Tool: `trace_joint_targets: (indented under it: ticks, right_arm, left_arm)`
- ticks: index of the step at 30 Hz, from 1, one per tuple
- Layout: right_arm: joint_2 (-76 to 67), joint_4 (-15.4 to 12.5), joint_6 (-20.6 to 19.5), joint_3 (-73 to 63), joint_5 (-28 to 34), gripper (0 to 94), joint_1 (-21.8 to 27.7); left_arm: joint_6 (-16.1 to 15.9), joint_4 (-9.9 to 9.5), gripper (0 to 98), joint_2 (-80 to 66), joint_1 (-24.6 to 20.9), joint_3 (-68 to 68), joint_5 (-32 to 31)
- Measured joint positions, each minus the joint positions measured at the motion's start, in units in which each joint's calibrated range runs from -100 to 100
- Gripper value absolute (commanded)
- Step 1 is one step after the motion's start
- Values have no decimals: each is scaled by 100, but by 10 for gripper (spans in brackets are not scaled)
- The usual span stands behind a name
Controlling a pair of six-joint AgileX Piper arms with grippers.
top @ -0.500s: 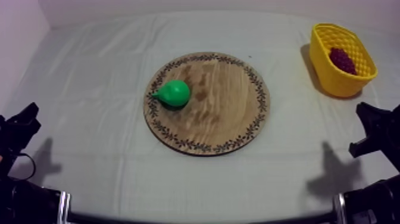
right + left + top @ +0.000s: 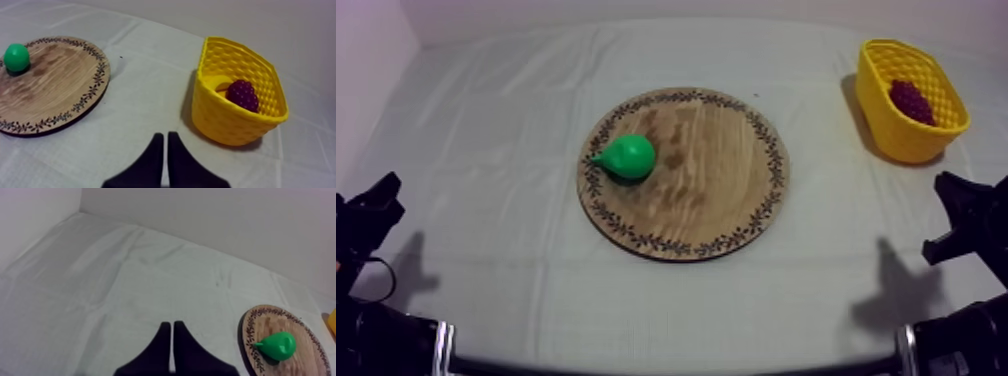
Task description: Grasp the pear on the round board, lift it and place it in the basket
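A green pear (image 2: 627, 157) lies on its side on the left part of the round wooden board (image 2: 726, 190), stem end pointing left. The yellow basket (image 2: 896, 135) stands at the far right with a dark bunch of grapes (image 2: 911, 101) inside. My left gripper (image 2: 374, 205) hovers above the table at the left edge, far from the board, and its fingers (image 2: 171, 338) lie together, shut on nothing. My right gripper (image 2: 961, 205) hovers above the table at the right, just in front of the basket (image 2: 235, 120), its fingers (image 2: 163, 150) likewise shut. The pear (image 2: 277, 346) (image 2: 16, 57) sits on the board (image 2: 305, 338) (image 2: 60, 95).
The grey-white cloth (image 2: 486, 120) covers the table, with walls at the back and left. Open cloth lies between each gripper and the board.
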Motion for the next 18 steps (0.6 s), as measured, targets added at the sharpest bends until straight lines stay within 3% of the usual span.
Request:
trace_joint_targets:
  ticks: [8,18]
  right_arm:
    - [138,-113,323,-172,-77,6,-21]
    - [1521,-204,703,-1684,-311,6,-299]
  left_arm:
    - [0,0,1,0,0,0,0]
    - [0,0,1,0,0,0,0]
